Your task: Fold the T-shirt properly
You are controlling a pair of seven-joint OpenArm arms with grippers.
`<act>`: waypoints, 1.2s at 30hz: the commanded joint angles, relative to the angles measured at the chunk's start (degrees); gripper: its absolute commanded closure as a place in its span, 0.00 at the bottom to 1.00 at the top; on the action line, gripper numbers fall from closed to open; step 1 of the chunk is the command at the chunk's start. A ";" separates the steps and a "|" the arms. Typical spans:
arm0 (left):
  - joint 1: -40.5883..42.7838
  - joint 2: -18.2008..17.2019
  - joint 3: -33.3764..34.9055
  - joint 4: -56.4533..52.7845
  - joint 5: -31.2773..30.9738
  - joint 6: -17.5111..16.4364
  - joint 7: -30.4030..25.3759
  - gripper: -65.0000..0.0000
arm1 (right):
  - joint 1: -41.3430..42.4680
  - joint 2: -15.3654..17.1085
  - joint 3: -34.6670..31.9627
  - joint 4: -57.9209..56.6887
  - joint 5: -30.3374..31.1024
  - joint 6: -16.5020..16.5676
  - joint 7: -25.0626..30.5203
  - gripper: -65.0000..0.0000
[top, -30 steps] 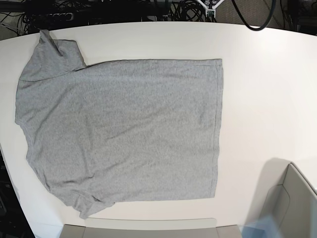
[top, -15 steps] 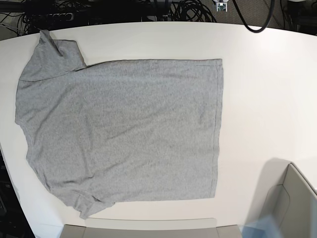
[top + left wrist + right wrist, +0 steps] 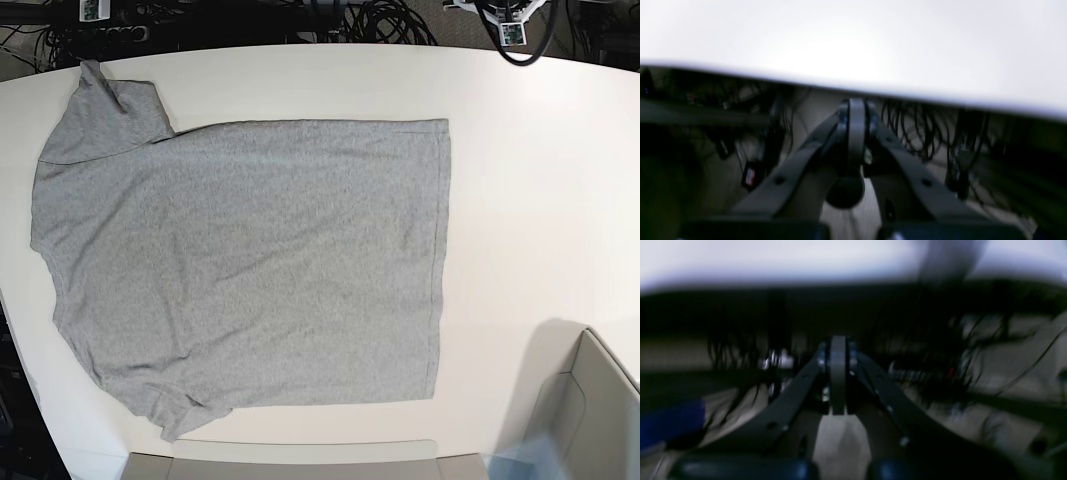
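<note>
Grey cotton makes up the shirt (image 3: 270, 260), which lies spread on the white surface (image 3: 540, 200), plain side up, filling the left and middle of the base view. Its straight hem runs up and down on that view's right, and the neck end faces left. One sleeve (image 3: 125, 110) sticks up at the upper left with a fold near its tip; the other (image 3: 185, 408), at the lower left, is bunched and creased, its corner pointing down. Soft wrinkles cross the body near the neck end, while the hem half lies flatter. The left gripper (image 3: 857, 103) has its jaws pressed together, pinching nothing, over the dark clutter of cables (image 3: 920, 130) past the edge of the surface. Part of the left arm (image 3: 510, 28) shows at the base view's upper right, so the shirt lies well apart from those jaws, down and to the left of them in that view. The right gripper (image 3: 841, 340) also has its jaws pressed together and empty, with the blurred surface edge across the top of its wrist view. Part of the right arm (image 3: 94, 10) shows at the base view's upper left, beyond the raised sleeve, which is the shirt's nearest part to it; the two are apart. A pale bin (image 3: 590, 410) stands at the lower right, apart from the hem.
</note>
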 commanded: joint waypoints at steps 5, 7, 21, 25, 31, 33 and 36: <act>1.25 -0.14 -0.52 9.62 0.21 0.34 0.09 1.00 | -0.82 0.47 5.18 10.55 0.30 0.14 -3.11 1.00; 0.81 -0.14 -0.52 12.52 0.21 0.34 0.09 1.00 | 0.24 0.47 6.50 14.68 0.30 0.14 -4.34 1.00; -7.55 0.21 2.56 17.18 0.21 0.34 0.00 1.00 | 17.29 0.82 10.45 17.06 0.30 0.49 -14.10 1.00; -8.60 -0.14 7.40 17.18 0.21 0.34 0.00 1.00 | 20.37 0.47 10.54 17.14 0.91 0.49 -20.78 0.99; -11.24 -0.41 12.23 17.18 0.29 0.25 0.18 0.99 | 21.69 -2.96 20.39 17.14 23.33 0.58 -34.50 0.72; -11.94 -1.55 13.20 17.18 0.29 0.25 0.18 0.99 | 22.57 -3.66 26.28 16.97 32.47 0.84 -40.74 0.64; -12.82 -3.66 15.57 17.18 0.29 0.25 3.08 0.99 | 24.76 -5.15 33.40 16.88 36.96 5.50 -50.85 0.64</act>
